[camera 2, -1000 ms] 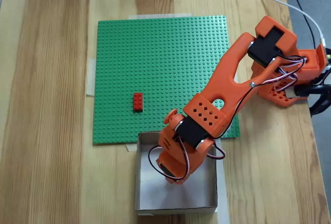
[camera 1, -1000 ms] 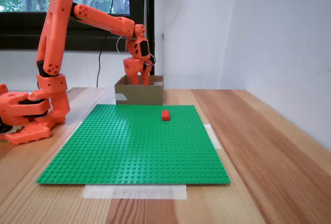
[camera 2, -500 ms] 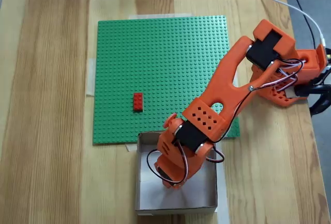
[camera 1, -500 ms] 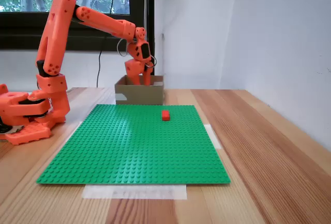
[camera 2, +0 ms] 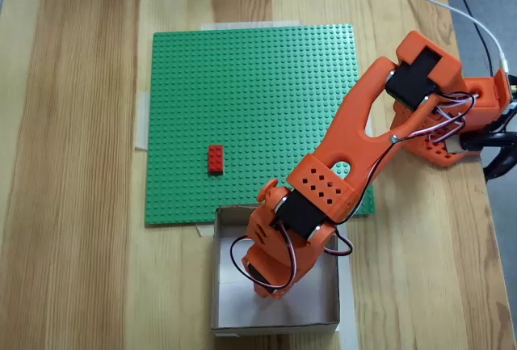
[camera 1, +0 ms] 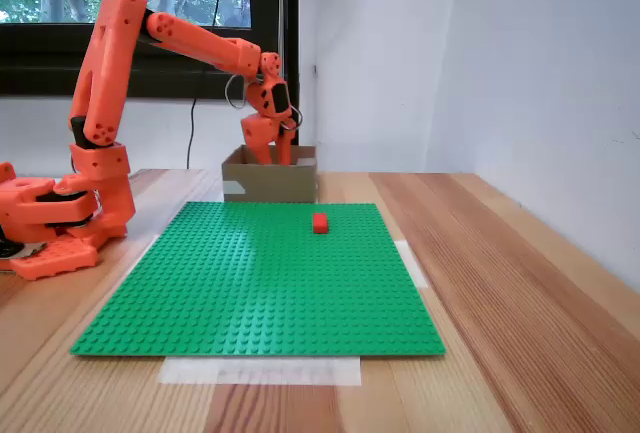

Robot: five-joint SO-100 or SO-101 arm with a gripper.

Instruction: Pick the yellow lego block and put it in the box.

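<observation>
The orange arm [camera 1: 110,73] stands at the left of the table in the fixed view taken from table level, and reaches across to the cardboard box [camera 1: 270,177] at the far edge of the green baseplate [camera 1: 262,275]. In the fixed view from above, the arm's base [camera 2: 452,115] sits at the right and the box [camera 2: 228,305] lies at the bottom, touching the lower edge of the baseplate [camera 2: 242,99].

The gripper [camera 1: 268,156] hangs over the box with its fingertips pointing down, dipping just behind the front wall in the table-level view. From above, the gripper [camera 2: 262,285] is seen inside the outline of the box, over its pale floor. The wrist body and looped cables cover the fingers from above, and the table-level view is too distant to resolve them, so I cannot tell whether the jaws are apart or together.

The yellow block cannot be made out in either fixed view. The visible floor of the box shows no yellow; part of it is hidden under the gripper.

A small red brick [camera 1: 319,222] sits on the baseplate, well apart from the gripper and just short of the box. From above, the red brick [camera 2: 215,159] lies near the lower left part of the plate.

A pale patch [camera 1: 232,189] marks the box's front wall at its left end. Strips of tape [camera 1: 260,370] hold the baseplate edges to the wooden table [camera 1: 500,283].
</observation>
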